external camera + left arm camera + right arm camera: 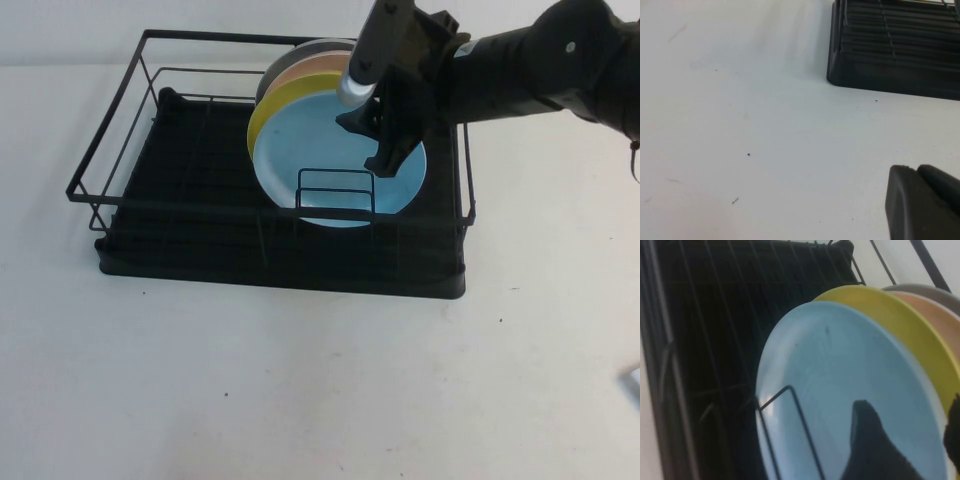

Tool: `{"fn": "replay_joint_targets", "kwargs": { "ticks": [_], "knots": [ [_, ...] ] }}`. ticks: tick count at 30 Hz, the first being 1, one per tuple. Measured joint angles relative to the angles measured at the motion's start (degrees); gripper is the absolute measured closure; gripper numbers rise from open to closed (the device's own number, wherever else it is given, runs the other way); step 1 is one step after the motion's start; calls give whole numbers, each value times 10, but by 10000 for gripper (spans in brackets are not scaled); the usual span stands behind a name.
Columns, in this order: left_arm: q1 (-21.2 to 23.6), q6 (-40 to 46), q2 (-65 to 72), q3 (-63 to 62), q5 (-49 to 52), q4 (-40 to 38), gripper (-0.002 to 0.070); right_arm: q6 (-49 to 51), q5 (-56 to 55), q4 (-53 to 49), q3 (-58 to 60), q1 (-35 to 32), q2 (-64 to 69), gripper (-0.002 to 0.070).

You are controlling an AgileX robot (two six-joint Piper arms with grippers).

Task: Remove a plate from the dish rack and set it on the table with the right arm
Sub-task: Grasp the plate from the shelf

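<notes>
The light blue plate point(325, 160) stands upright at the front of a stack in the black wire dish rack point(108, 145), held by a wire divider point(335, 190). My right gripper point(370, 140) hangs over the plate's upper right rim, open. In the right wrist view the plate point(835, 385) fills the middle of the frame; one finger point(865, 445) is in front of its face and the other is past its rim, so my right gripper point(907, 412) straddles the rim. My left gripper point(922, 200) is shut and empty, low over the white table point(740, 125), well in front of the rack.
Behind the blue plate stand a yellow plate point(272, 105), a pink plate point(312, 66) and a grey plate point(318, 46). The rack's left half point(190, 160) holds nothing. Bare table point(300, 390) lies in front of the rack.
</notes>
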Motion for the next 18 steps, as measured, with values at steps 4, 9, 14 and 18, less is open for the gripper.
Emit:
{"fn": "replay_joint_targets", "kwargs": {
  "ticks": [4,9,14,18],
  "knots": [
    [0,0,0,0,0,0,679,-8,1,1,-40,0,37,382],
    [0,0,0,0,0,0,679,-28,1,1,-73,0,65,387],
    [0,0,0,0,0,0,679,-48,-1,-2,-79,0,74,419],
    [0,0,0,0,0,0,679,-51,-5,-4,-81,0,80,428]
  ]
}}
